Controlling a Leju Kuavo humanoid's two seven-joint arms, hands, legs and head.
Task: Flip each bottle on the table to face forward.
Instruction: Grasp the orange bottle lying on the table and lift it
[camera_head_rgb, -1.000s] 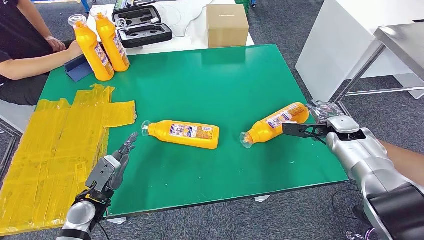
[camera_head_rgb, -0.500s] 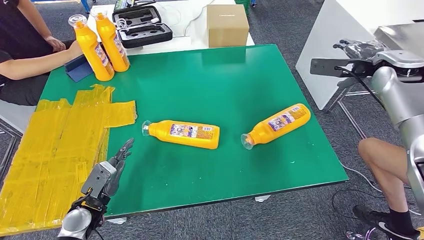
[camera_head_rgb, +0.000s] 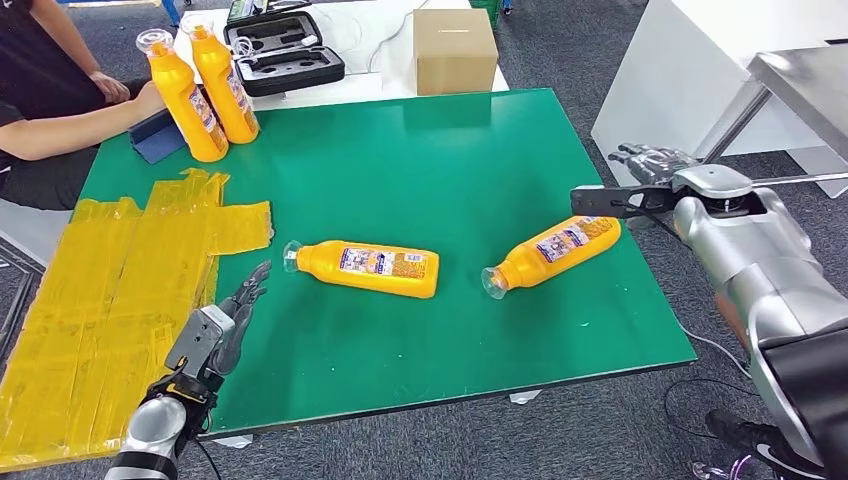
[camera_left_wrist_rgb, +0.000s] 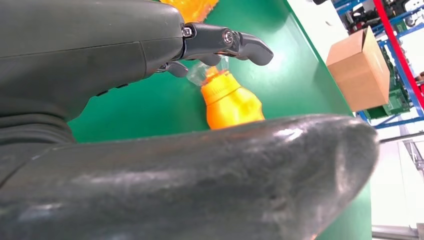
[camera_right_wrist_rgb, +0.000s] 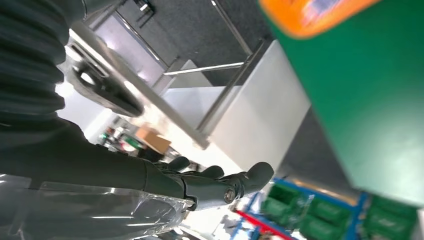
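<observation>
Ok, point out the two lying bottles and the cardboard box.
left lying bottle (camera_head_rgb: 372, 268), head view, on its label.
right lying bottle (camera_head_rgb: 556, 247), head view, on its label.
cardboard box (camera_head_rgb: 455, 52), head view, on its front face.

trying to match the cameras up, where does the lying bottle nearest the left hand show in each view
Head view: the bottle lies on its side near the middle of the green table, cap toward the left hand.
Left wrist view: its cap and neck show just past the hand's fingers.
Right wrist view: I cannot place it; the blurred orange shape at the table's edge is probably the other lying bottle.
Shared landmark: the green table.
</observation>
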